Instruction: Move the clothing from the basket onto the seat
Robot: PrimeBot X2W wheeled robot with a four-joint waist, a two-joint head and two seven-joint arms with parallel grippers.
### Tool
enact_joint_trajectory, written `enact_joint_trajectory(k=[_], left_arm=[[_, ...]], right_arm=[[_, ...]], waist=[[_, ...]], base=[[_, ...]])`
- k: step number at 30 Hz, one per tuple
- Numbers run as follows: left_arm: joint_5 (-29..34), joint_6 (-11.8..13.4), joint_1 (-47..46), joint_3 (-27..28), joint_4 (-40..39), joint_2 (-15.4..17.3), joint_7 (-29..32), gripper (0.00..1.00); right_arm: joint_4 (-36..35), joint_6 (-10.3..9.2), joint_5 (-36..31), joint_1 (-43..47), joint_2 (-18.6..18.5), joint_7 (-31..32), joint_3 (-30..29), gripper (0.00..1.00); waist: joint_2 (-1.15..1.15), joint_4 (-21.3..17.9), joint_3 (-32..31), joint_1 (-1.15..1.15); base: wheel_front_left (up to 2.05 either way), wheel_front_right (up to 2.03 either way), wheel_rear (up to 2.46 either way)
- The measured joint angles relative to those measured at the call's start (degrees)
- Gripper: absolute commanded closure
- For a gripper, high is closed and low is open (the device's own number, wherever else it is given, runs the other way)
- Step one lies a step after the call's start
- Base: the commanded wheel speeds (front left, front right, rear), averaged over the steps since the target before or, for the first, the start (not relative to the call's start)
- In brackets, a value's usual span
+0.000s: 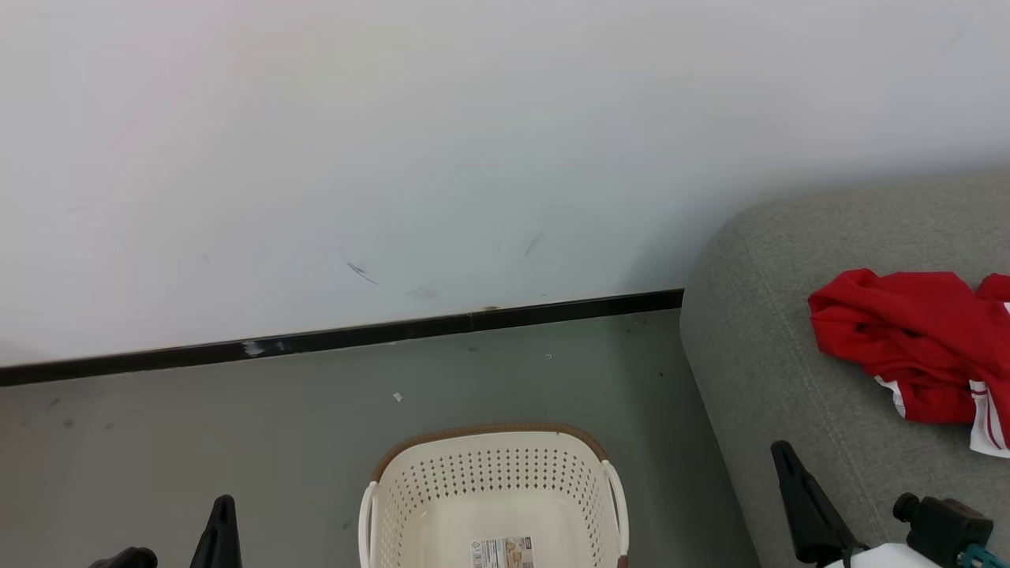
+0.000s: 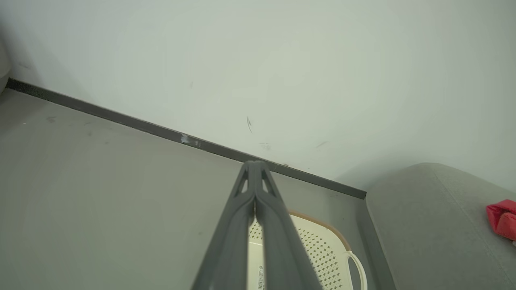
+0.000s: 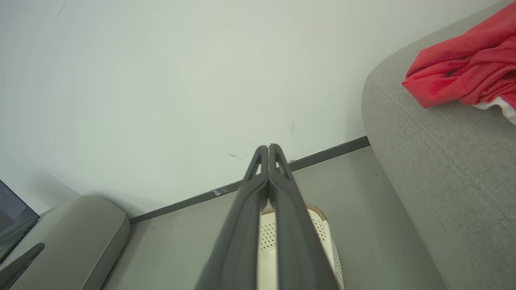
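At 6 o'clock of the head view, the laundry basket [image 1: 493, 439] stands on the floor [image 1: 237, 426], just beside the grey sofa [image 1: 757, 379]. The part of its bottom you can see holds no garment, only a printed label [image 1: 503, 551]. Its near end is cut off by the frame edge, so confirm that portion before you judge the task complete.

The red clothing [image 1: 907, 339] lies bunched on the sofa at 3 o'clock, running out of frame. You cannot count the garments from here.

The left end effector [image 1: 223, 509], at 7 o'clock, and the right end effector [image 1: 781, 454], at 4 o'clock, each have their fingers pressed together on nothing.

Hazards:
- The right end effector hangs over the sofa edge, near the clothing. A sideways sweep could snag the fabric and drag it to the floor.
- A downward move of either arm could strike the cushion or tip the light basket.
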Motion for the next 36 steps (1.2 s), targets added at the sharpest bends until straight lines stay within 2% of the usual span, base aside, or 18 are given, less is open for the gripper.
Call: enact_joint_trajectory(k=[15,21,28,36], left_arm=[[-8.22,-2.66,-0.61,1.78,0.82,-0.71,2.57,1.0],[-11.74,-3.67,-1.31,2.6,1.16,-1.47,3.6,1.0],[-15.83,-4.86,-1.49,3.38,1.55,-1.62,5.0,1.0],[-20.67,-6.35,-2.53,4.52,2.41,-1.87,6.11,1.0]], right_arm=[[1.53,0.0,11.51,-0.27,-0.92,2.47,-0.46,1.0],[2.4,0.0,16.4,-1.53,-1.7,3.45,-0.6,1.0],[3.33,0.0,22.2,-2.46,-2.01,4.55,-0.74,1.0],[4.72,0.0,28.75,-2.75,-2.49,5.71,-0.99,1.0]], waist=[[0.0,0.42,-0.24,0.6],[0.0,0.57,-0.35,0.72],[0.0,0.75,-0.33,0.71],[0.0,0.94,-0.05,0.41]], base=[[0.0,0.0,0.0],[0.0,0.0,0.0],[0.0,0.0,0.0],[0.0,0.0,0.0]])
